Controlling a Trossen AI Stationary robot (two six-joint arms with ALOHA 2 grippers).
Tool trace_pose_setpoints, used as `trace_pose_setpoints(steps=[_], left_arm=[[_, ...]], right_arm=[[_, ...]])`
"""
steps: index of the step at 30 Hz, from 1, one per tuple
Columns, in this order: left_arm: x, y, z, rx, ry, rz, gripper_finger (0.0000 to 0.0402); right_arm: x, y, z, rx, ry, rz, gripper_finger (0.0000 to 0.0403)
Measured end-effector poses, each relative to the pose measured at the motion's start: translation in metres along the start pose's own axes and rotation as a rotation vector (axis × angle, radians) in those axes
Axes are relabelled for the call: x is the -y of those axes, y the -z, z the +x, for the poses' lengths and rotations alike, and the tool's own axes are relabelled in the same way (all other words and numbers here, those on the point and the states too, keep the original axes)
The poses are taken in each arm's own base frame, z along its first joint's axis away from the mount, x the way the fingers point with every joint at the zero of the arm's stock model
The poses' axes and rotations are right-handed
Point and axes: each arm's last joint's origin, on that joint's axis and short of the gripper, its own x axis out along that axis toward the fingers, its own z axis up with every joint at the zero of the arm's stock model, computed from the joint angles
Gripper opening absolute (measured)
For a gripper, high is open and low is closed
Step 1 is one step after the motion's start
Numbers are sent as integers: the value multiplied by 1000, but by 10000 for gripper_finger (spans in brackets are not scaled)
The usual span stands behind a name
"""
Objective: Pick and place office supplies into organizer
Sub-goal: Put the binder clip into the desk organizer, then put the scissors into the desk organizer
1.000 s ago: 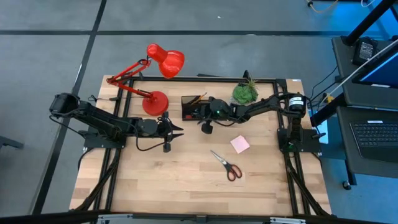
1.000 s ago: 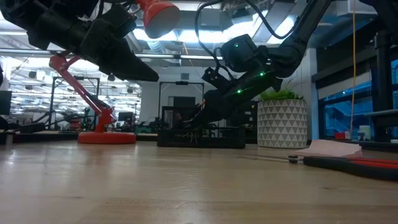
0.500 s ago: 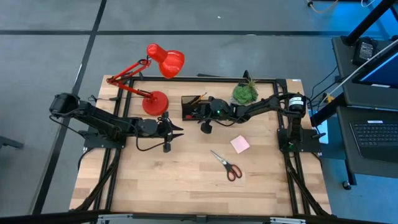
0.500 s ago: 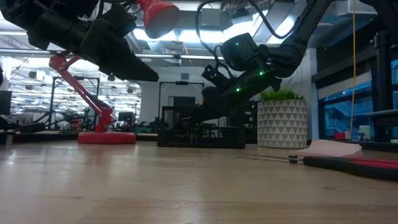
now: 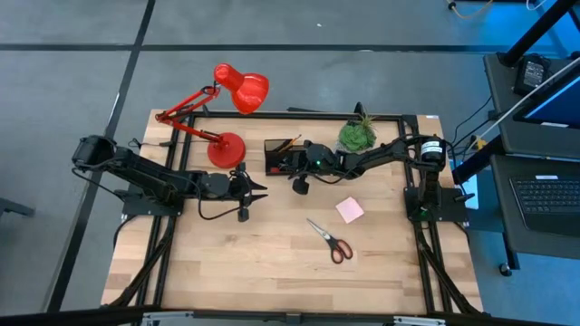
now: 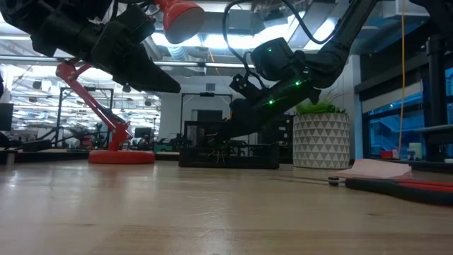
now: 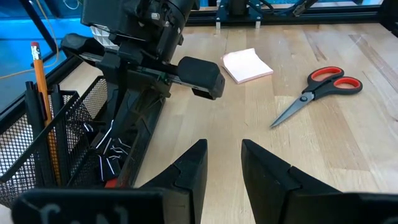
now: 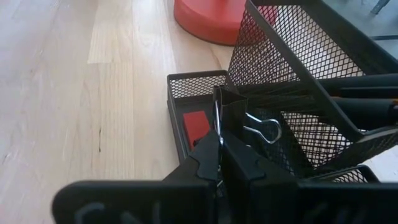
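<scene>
The black mesh organizer [image 5: 276, 148] stands at the table's far middle, with an orange pencil [image 7: 38, 93] and black pens [image 8: 364, 102] upright in its taller section. A red block [image 8: 197, 127] lies in a low compartment. My right gripper [image 8: 221, 158] hovers over that low part, shut on a black binder clip [image 8: 232, 104]. My left gripper [image 5: 261, 189] waits open, left of the organizer and above the table. The red-handled scissors [image 5: 331, 241] and the pink sticky-note pad [image 5: 350, 210] lie flat on the wood. My right gripper pinches one silver wire handle [image 8: 217, 129] of the binder clip between its two fingertips. The fingers slant down from the table's right side. The clip's black body sticks out beyond the fingertips, its other wire loop [image 8: 266, 131] free; whether it touches the organizer I cannot tell.
A red desk lamp [image 5: 227, 145] stands just left of the organizer and a potted green plant [image 5: 357, 136] just right of it. Bare wood spreads across the near half of the table around the scissors.
</scene>
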Motion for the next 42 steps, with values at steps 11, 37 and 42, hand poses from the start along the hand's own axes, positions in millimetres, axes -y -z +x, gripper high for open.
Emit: trace_pose_setpoints(steps=[11,37,42], left_arm=[[0,0,0,0,0,0,93],[0,0,0,0,0,0,93],[0,0,0,0,0,0,93]], right_arm=[[0,0,0,1,0,-2,15],[0,2,0,-22,-3,-11,30],[0,2,0,-25,-2,-6,67]])
